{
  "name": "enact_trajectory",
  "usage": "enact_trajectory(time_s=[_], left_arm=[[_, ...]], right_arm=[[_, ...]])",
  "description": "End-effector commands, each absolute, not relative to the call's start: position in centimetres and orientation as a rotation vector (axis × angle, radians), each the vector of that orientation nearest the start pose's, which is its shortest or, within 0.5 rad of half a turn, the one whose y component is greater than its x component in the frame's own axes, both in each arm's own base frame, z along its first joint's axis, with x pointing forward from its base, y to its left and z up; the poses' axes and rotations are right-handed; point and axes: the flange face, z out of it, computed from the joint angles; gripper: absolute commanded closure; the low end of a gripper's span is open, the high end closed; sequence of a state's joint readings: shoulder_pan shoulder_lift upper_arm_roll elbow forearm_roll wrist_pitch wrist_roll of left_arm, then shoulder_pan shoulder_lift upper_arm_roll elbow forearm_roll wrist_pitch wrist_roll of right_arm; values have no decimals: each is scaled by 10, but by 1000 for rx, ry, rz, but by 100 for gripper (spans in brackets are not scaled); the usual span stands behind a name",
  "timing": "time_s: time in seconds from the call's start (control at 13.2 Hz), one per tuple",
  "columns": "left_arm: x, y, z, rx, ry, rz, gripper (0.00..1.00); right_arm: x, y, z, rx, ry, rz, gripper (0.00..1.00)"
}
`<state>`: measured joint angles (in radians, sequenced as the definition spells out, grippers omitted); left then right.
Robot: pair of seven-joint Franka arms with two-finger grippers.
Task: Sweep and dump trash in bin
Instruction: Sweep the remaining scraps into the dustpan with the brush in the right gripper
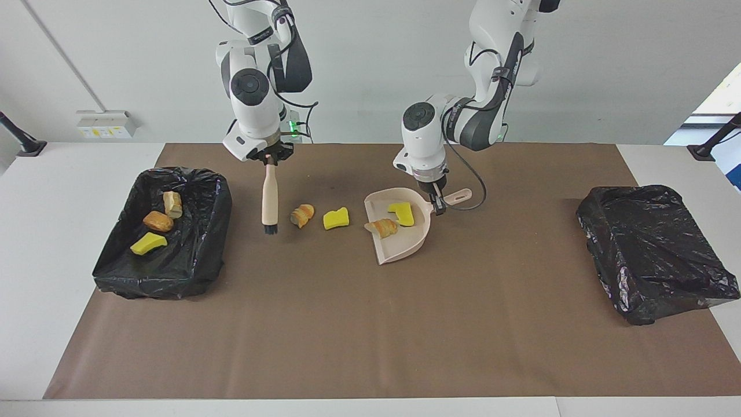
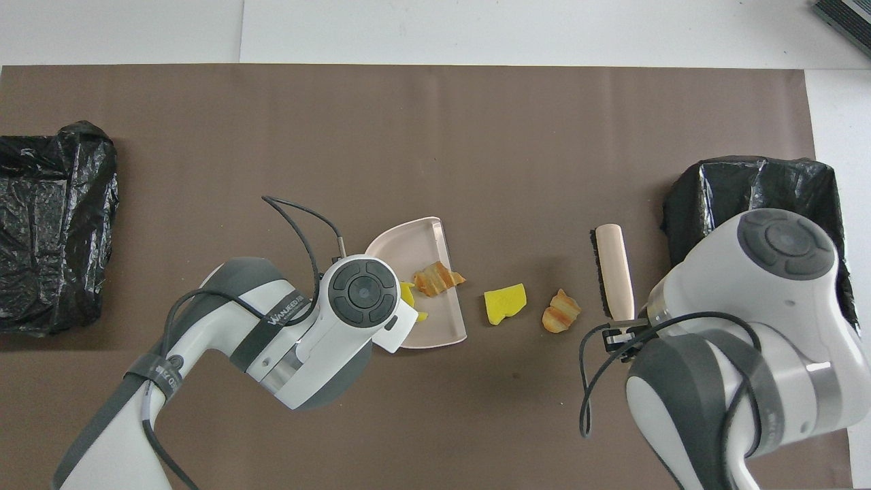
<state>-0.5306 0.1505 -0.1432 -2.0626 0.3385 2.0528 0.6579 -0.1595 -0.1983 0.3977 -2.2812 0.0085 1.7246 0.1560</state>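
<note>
My right gripper is shut on the top of a beige brush, whose black bristles are held above the mat. Beside the bristles, toward the left arm's end, lie an orange-brown lump and a yellow wedge of trash. My left gripper is shut on the handle of the beige dustpan, which rests on the mat. The pan holds a yellow wedge, and a bread-like lump sits at its lip. Three more chunks lie in the black-lined bin.
That bin stands at the right arm's end of the brown mat. A second black-lined bin stands at the left arm's end. In the overhead view, the left wrist covers part of the dustpan.
</note>
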Motion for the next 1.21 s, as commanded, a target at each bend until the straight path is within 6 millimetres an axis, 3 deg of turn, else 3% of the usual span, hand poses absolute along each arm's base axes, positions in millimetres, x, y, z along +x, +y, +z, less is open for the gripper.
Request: enact_trajectory(time_s=[0.0,0.3,0.45,0.53,0.68,1.14], left_arm=[[430,-331,359,-1999,1981,250,100],[427,-324,359,-1999,1958,324,100],[422,-321,360,-1996,1953,335,100],[420,-321,359,-1994,1955,337,100],[419,-321,359,-1994,1955,337,100],[419,-316,352,-2005,1963,311,100]], right_arm=[[404,120,379,-3259,-75,597,100],[410,145,342,-3110,39,585,100],[408,177,323,-3047,75,570,100],[405,189,323,-2993,116,580,100],[388,233,329,-2896,93,599,100],[359,293,350,-2584,138,661,100]])
